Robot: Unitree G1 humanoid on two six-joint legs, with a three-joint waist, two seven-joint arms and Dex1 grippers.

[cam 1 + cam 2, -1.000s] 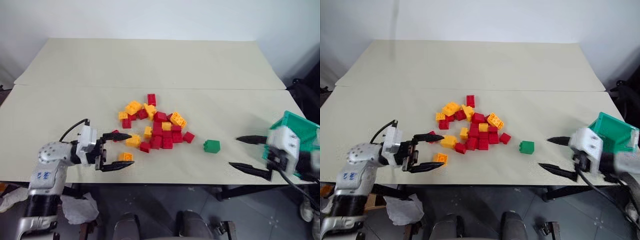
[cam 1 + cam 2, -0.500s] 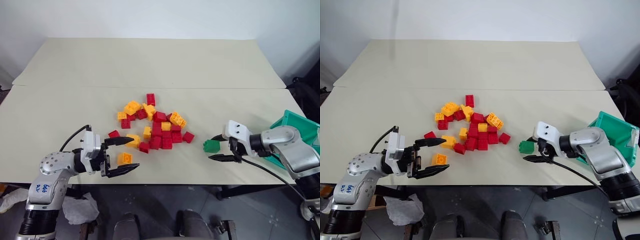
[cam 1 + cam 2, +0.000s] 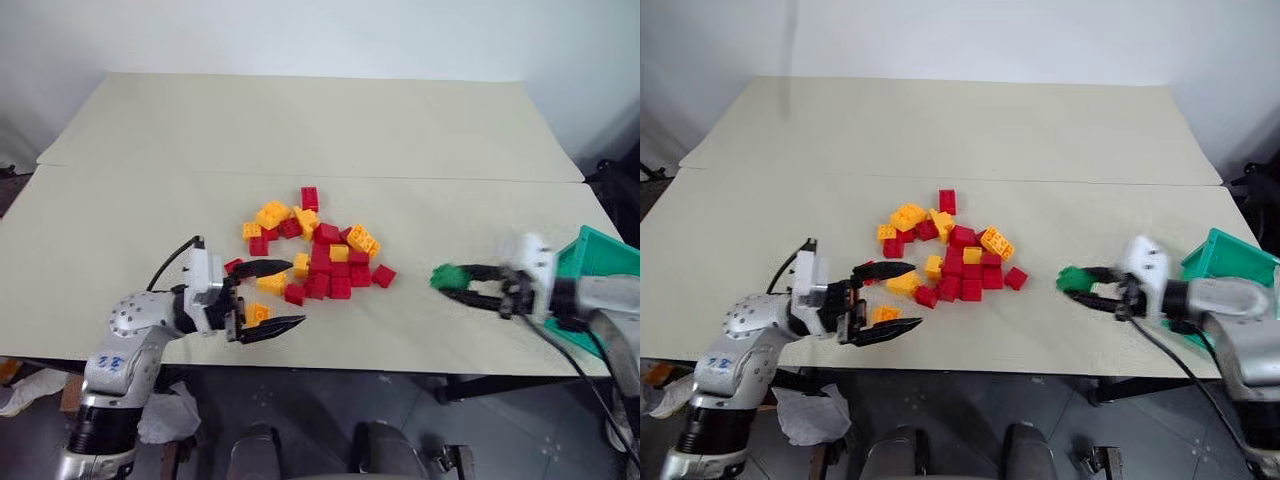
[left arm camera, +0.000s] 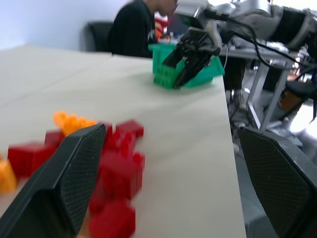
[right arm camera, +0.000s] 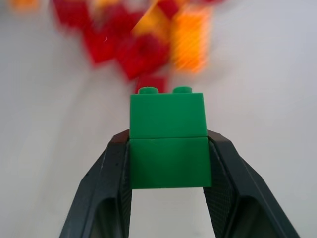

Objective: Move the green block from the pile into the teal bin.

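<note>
The green block is clamped between the black fingers of my right gripper, which is shut on it, right of the pile and left of the teal bin. In the right wrist view the green block sits studs-up between both fingers, with the blurred pile behind it. My left gripper stands open at the pile's near-left edge, holding nothing. The left wrist view looks across the table to the teal bin and the right gripper.
A loose yellow brick lies by my left gripper's lower finger. The bin sits at the table's right edge. A seam crosses the table behind the pile. A person in black sits beyond the table.
My right gripper has shut on the green block and drawn it to the right, toward the bin. My left gripper has moved right, closer to the pile, still open.
</note>
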